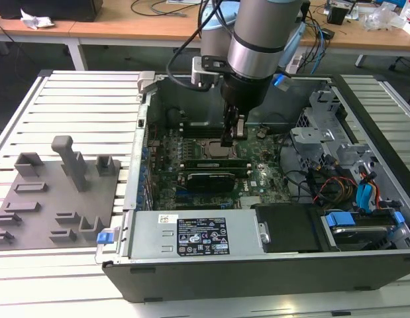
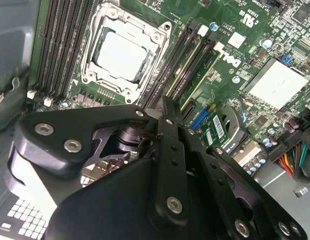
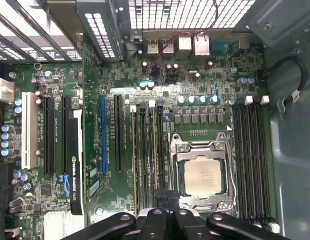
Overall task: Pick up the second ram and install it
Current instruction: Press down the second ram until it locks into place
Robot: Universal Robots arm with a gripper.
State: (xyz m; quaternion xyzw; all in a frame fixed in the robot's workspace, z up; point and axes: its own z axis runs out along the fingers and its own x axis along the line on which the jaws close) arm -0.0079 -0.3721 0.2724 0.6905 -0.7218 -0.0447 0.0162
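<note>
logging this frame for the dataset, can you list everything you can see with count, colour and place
computer case: one, black and grey, open on the slatted table
table: one, white, slatted, under the case
motherboard: one, green, on the case floor
processor: one, silver, in its metal socket, between the two banks of memory slots
memory slots: several, black, in banks on both sides of the processor
ram: two green sticks seated in slots next to the processor; whether either is the second ram I cannot tell
graphics card: one, black, standing in an expansion slot
holder blocks: one grey set, on the table at the exterior view's left
gripper: one, black, down inside the case over the slots beside the processor
</note>
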